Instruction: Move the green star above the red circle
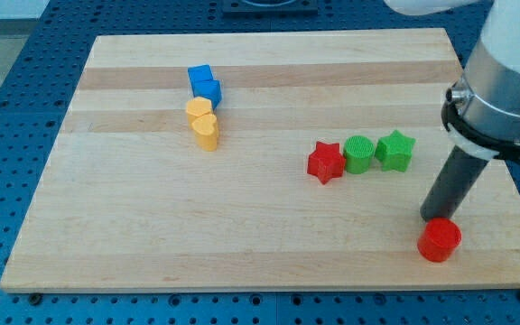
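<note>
At the near right, my tip [429, 217], holding nothing, touches the red circle [440, 240]; nudging it would shift the green star [395, 150]'s target.

Green star [395, 150]: ridged plastic block, lying flat on the counter at the view's right of centre; rightmost of a three-block row, touching or just beside its neighbour.

Red circle [440, 240]: short ridged cylinder, flat on the counter near the lower right corner, below and right of the star, well apart.

Pale wooden board [242, 244] on blue perforated table [7, 81].
</note>
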